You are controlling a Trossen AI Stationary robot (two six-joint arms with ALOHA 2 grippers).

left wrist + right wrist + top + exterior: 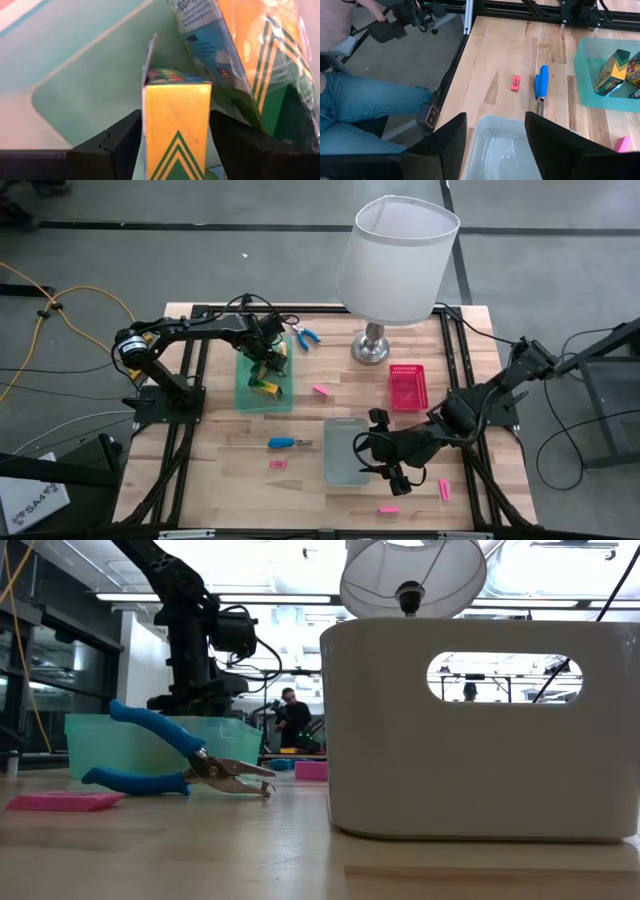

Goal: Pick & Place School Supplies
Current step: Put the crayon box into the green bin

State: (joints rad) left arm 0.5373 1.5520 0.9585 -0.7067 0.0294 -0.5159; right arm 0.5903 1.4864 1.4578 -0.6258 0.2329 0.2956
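Note:
My left gripper [268, 367] is down inside the green tray [246, 385], shut on a yellow-and-green crayon box [176, 125] whose end flap stands open. A second yellow-and-green pack in clear wrap [260, 65] lies beside it in the tray. My right gripper [388, 468] hovers open over the grey tray [345, 450], with nothing between its fingers [495, 145]. The blue-handled pliers [305, 335] lie flat on the table near the lamp, and the blue-handled screwdriver [284, 443] lies left of the grey tray. Flat pink bars [320, 390] [278, 464] [443, 490] are scattered on the table. My left gripper pinches the crayon box between its two fingers [120, 142], one on each narrow side [150, 140] near the closed end, with the open flap end pointing away. The fingers lie along the box. Whether the box rests on the tray floor, I cannot tell.
A big white-shaded lamp [395, 260] stands at the far middle of the table, and a pink tray [407, 387] is just in front of it. A pink bar [388, 509] lies at the near edge. A seated person's legs [365, 100] are beside the table.

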